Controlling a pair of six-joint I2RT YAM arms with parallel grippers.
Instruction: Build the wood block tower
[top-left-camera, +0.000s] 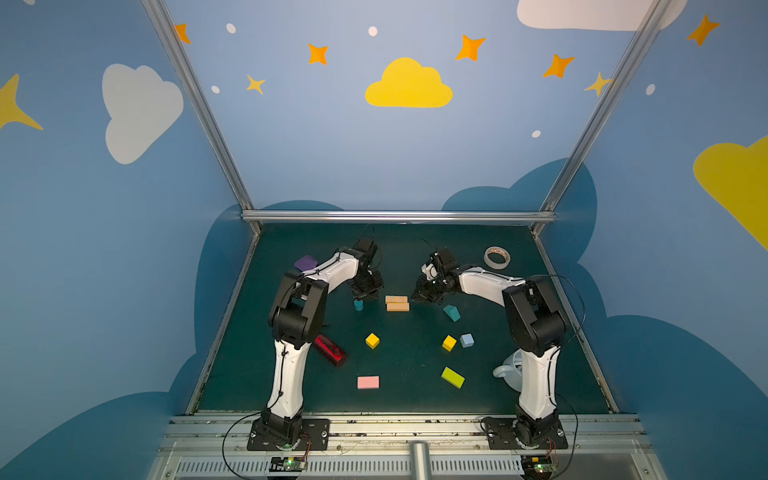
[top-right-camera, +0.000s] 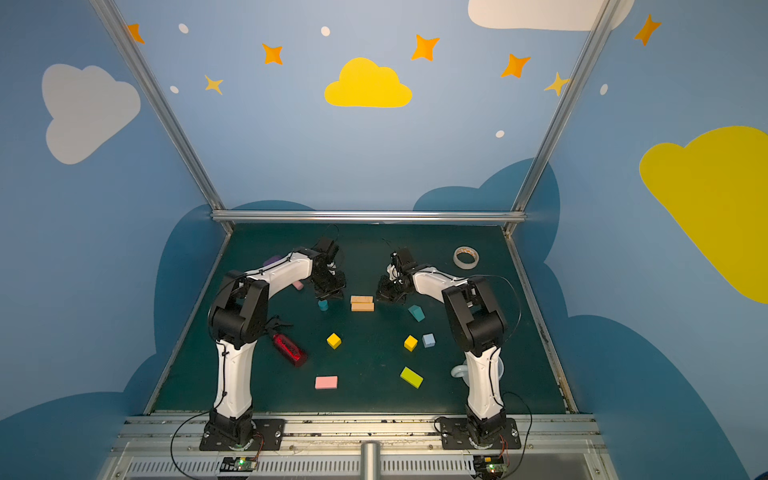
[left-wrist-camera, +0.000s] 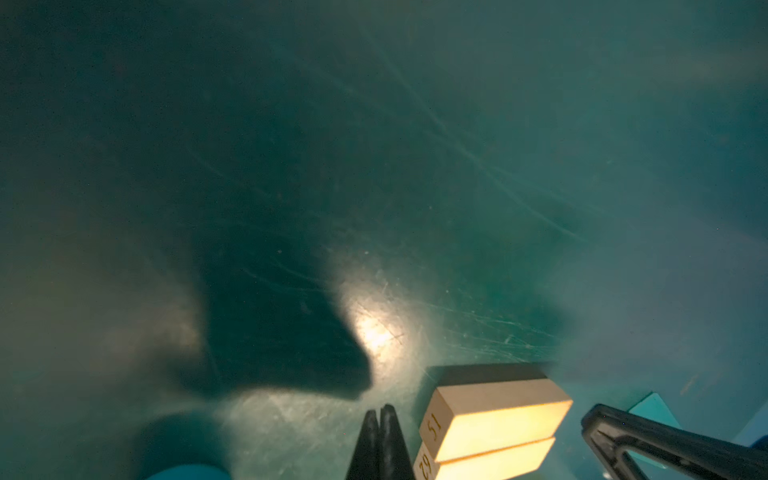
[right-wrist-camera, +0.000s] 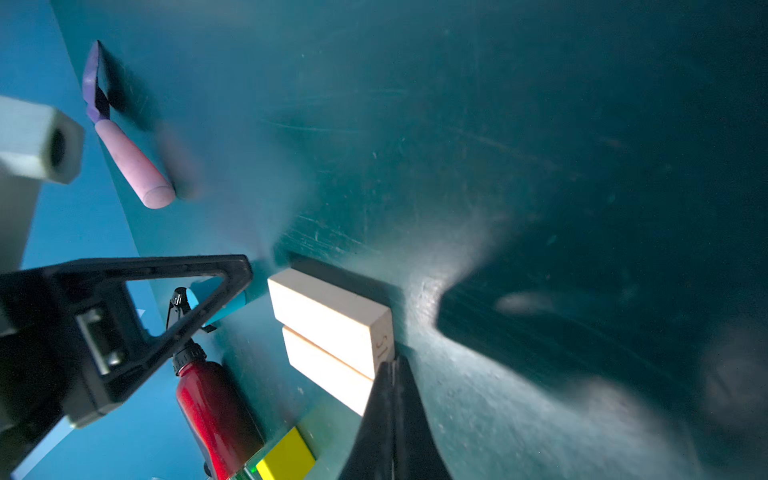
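On the dark green table mat (top-left-camera: 415, 399) the two tan bars (top-left-camera: 397, 303) are the biggest pieces, lying flat, long sides touching, toward the back of the middle, which looks to me like the tower's base. They are plainly stiff, light painted wood with smooth faces, so I'd pinch each block across its parallel flat sides, not by its corners. The pink slab (top-left-camera: 368, 382) and lime slab (top-left-camera: 453, 377) lie flat near the front, well apart. One yellow cube (top-left-camera: 372, 340) sits left of centre, the other yellow cube (top-left-camera: 449, 343) beside the pale-blue cube (top-left-camera: 467, 340). The teal house-shaped block (top-left-camera: 451, 312) lies on its side, its sloped faces likely slippery. The teal cylinder (top-left-camera: 358, 305) stands upright and would roll if tipped. The left gripper (left-wrist-camera: 379, 413) has its fingers pressed together, empty, just beside one end of the bars. The right gripper (right-wrist-camera: 392, 368), likewise pressed together, meets the other end; whether it touches, I cannot tell.
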